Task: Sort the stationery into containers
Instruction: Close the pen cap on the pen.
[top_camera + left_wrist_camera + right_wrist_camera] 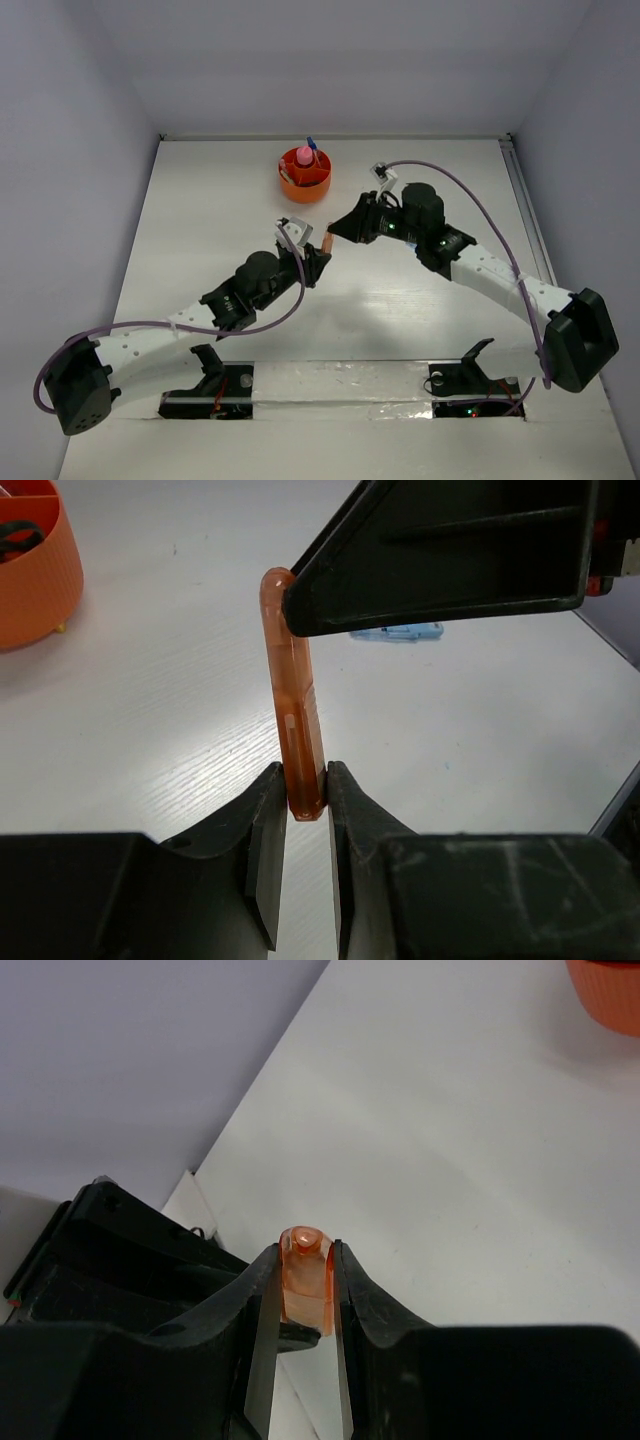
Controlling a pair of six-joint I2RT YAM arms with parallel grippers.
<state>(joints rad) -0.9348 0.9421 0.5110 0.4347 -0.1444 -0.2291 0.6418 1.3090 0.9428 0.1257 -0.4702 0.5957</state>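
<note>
An orange-pink capsule piece [330, 241] is held in the air between both grippers, above the table's middle. My left gripper [305, 780] is shut on its lower end [297, 720]. My right gripper [305, 1257] is shut on its other, rounded end [305, 1272]. In the top view the left gripper [320, 256] comes from the lower left and the right gripper [340, 232] from the right. The round orange tub [305, 178] stands at the far middle with a pink piece [303, 157] and a blue pen-like item [313, 145] in it. A blue-and-white tube [398, 632] lies on the table behind the right gripper.
The tub's ribbed wall shows at the left wrist view's top left [40, 580], with a black scissors handle [15, 535] inside. A tiny yellowish bit [60, 628] lies beside it. A raised rail [525, 210] runs along the table's right edge.
</note>
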